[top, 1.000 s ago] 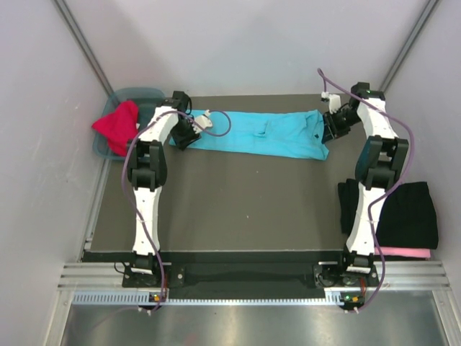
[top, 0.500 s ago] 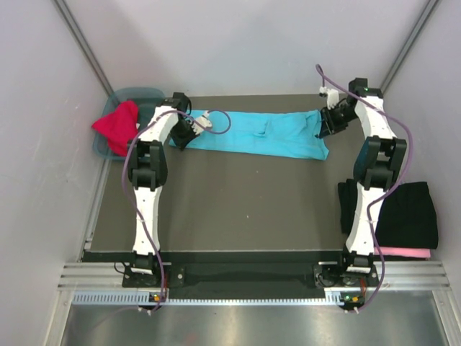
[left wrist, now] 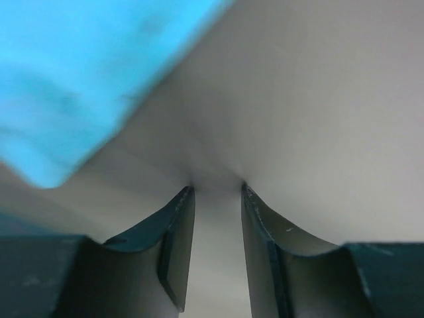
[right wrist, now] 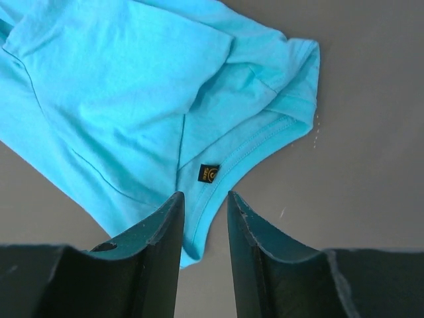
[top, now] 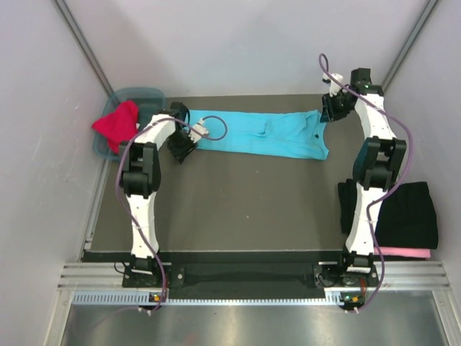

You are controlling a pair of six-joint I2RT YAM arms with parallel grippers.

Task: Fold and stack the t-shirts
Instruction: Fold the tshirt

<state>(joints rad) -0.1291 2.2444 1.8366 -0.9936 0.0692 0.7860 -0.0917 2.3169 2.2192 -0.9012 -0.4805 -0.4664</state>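
My left gripper and right gripper both stand slightly parted and empty by the two ends of the turquoise t-shirt, which lies flat along the far edge of the table.

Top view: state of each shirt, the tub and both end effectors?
turquoise shirt: long folded strip, flat.
red shirt: crumpled, in tub.
black shirt: folded, atop pink shirt.
pink shirt: only an edge shows.
left end effector: open, empty.
right end effector: open, empty.
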